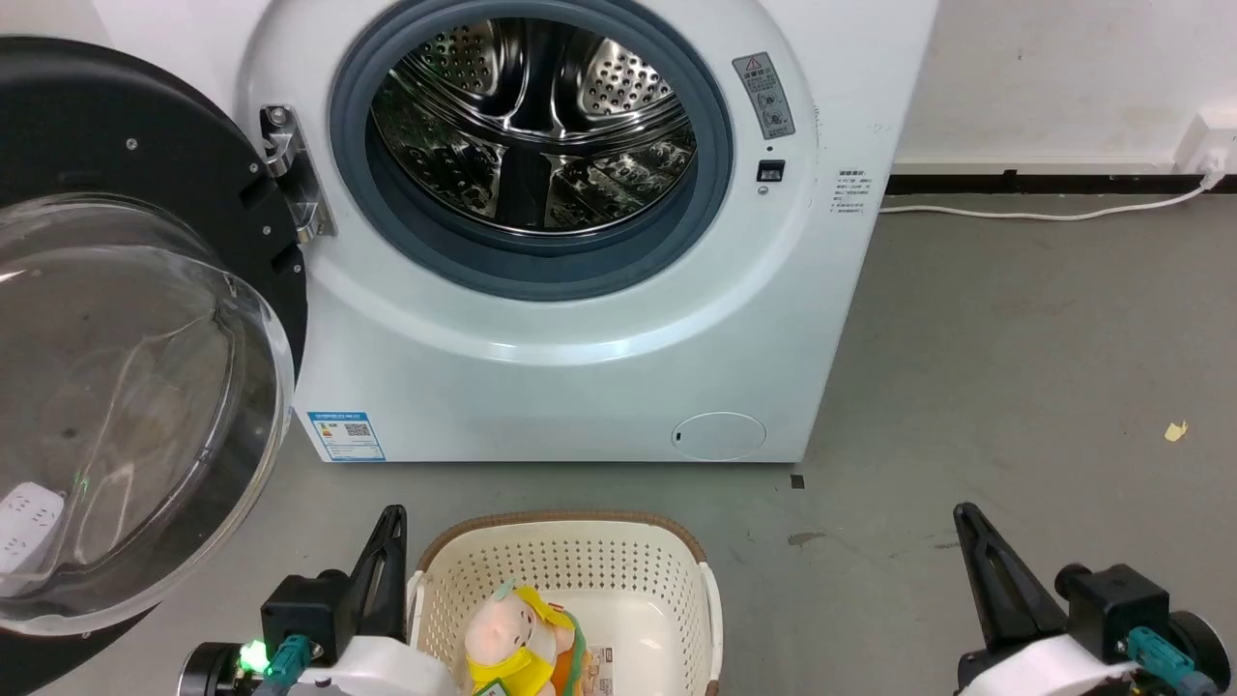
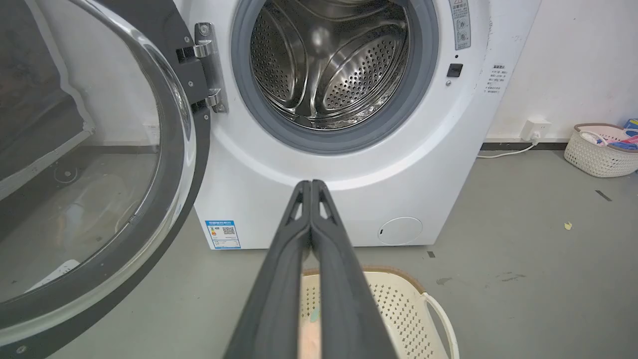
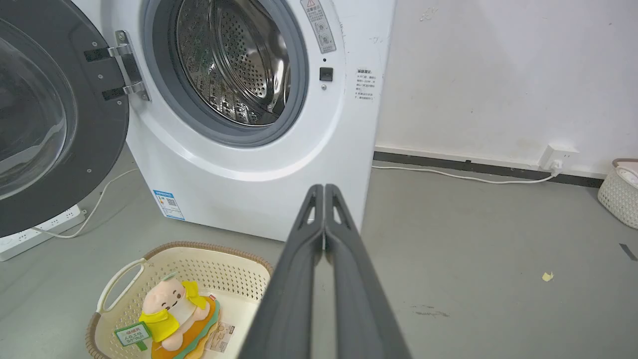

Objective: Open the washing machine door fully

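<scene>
The washing machine door point(image 1: 126, 319) is swung wide to the left on its steel hinge point(image 1: 295, 174), its black disc and bulging clear glass bowl facing me; it also shows in the left wrist view point(image 2: 99, 174) and the right wrist view point(image 3: 50, 124). The steel drum point(image 1: 532, 126) and grey rubber ring lie exposed. My left gripper point(image 1: 391, 517) is shut and empty at the lower left, right of the door and apart from it. My right gripper point(image 1: 963, 517) is shut and empty at the lower right, over bare floor.
A cream perforated basket point(image 1: 580, 551) holding a plush toy point(image 1: 512, 633) stands on the grey floor in front of the machine, between my grippers. A white power strip point(image 3: 30, 234) lies under the door. A white cable point(image 1: 1044, 213) runs along the wall. Another basket point(image 2: 600, 149) stands far right.
</scene>
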